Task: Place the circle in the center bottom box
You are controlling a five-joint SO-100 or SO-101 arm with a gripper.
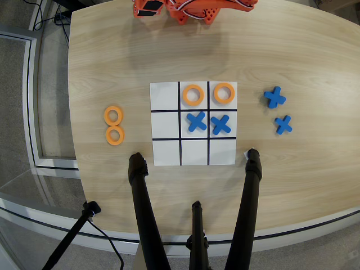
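Two loose orange rings lie touching on the table left of the board, one (113,116) above the other (115,135). The white 3x3 board (165,107) holds two more orange rings, in the top middle cell (193,95) and the top right cell (224,93). Blue X pieces sit in the centre cell (196,121) and the middle right cell (220,124). The centre bottom cell (194,152) is bare. Only part of the orange arm (191,11) shows at the top edge, far from the rings. Its fingers cannot be made out.
Two spare blue X pieces (275,97) (283,124) lie right of the board. Black tripod legs (140,202) (249,197) stand on the table's near edge just below the board, with a third leg (196,230) between them. The table's left edge is close to the loose rings.
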